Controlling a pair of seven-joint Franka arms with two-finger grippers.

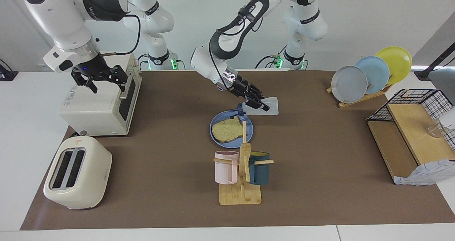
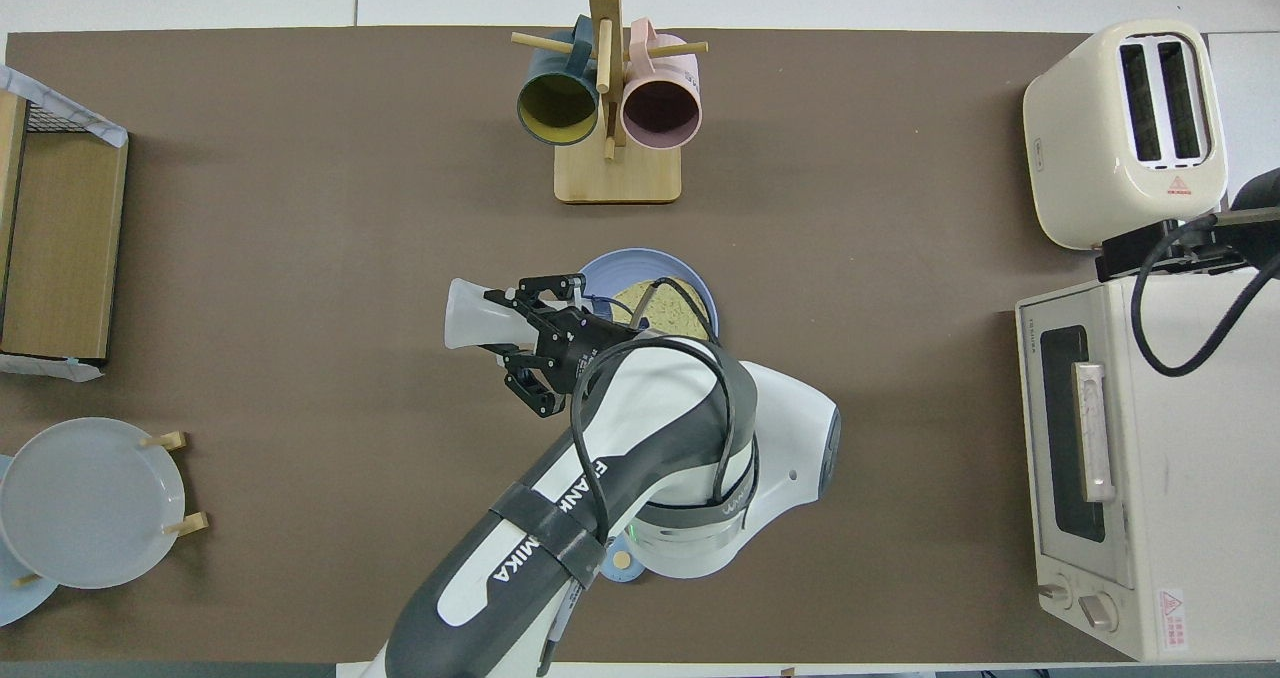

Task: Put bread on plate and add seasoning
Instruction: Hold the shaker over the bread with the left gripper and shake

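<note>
Two arms show: the right gripper (image 1: 100, 80) hangs over the toaster oven (image 1: 101, 104), jaws apart and empty. At mid-table, the left gripper (image 1: 256, 101) is clamped on the seasoning (image 1: 265, 106), tipped cap-down over the plate (image 1: 214, 121), where the bread (image 1: 227, 129) lies.

Your tabletop (image 1: 320, 184) wore a matt brown covering. The seasoning (image 1: 265, 107) bottle looked like translucent plastic, the bread (image 1: 226, 130) rough and porous on a smooth blue plate (image 1: 214, 140). The mug stand (image 1: 240, 194) was pale wood, the toaster (image 1: 77, 171) glossy cream.
</note>
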